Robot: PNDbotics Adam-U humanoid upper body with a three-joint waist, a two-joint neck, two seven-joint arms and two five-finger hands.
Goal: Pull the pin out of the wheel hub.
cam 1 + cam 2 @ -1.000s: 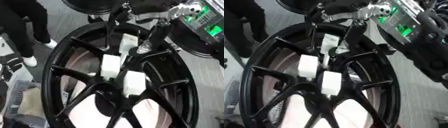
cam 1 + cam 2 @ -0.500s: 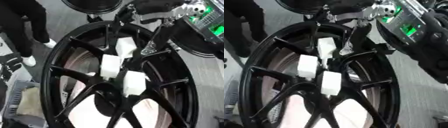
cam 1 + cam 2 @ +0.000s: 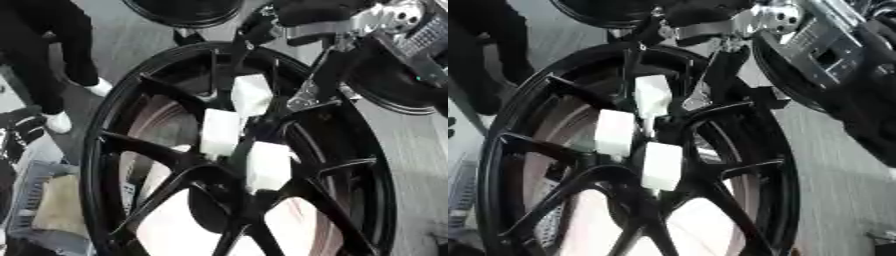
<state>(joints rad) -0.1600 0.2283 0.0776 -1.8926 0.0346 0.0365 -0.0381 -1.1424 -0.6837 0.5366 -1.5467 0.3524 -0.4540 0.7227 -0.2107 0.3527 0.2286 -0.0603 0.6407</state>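
Big black wheel hub [image 3: 175, 165] fills the view, spokes fanning from the centre. 3 white blocks sit round the middle: upper block [image 3: 251, 95], left block [image 3: 220, 131], lower block [image 3: 268, 166]. These look like the pin heads, but which 1 is the target pin, can't tell.

Right arm [image 3: 833, 55] comes in from the upper right, silver joint and panel showing. Right hand [image 3: 308, 92] reaches down over the upper spokes, dark w/ a silver piece, just beside the upper block on its right. Can't tell if it touches the block; fingers merge w/ the black spokes, but they're spread, not closed on anything.

Left hand: at the left edge of the left eye view, only partly seen; can't tell if it's open or holding anything.

Step in hand, my read: approach and reach for a pin, prob the upper block since it's nearest. All 3 blocks look seated, so nothing pulled yet; task barely begun.

Next move calls for: fingers round the block from both sides, then a straight pull along the pin axis, away from the hub face. Risk: tight gaps between spokes, fingers could snag on a spoke or slip off the smooth block.

Person's dark legs and white shoes [image 3: 61, 120] stand at far left, well apart from the hub centre.
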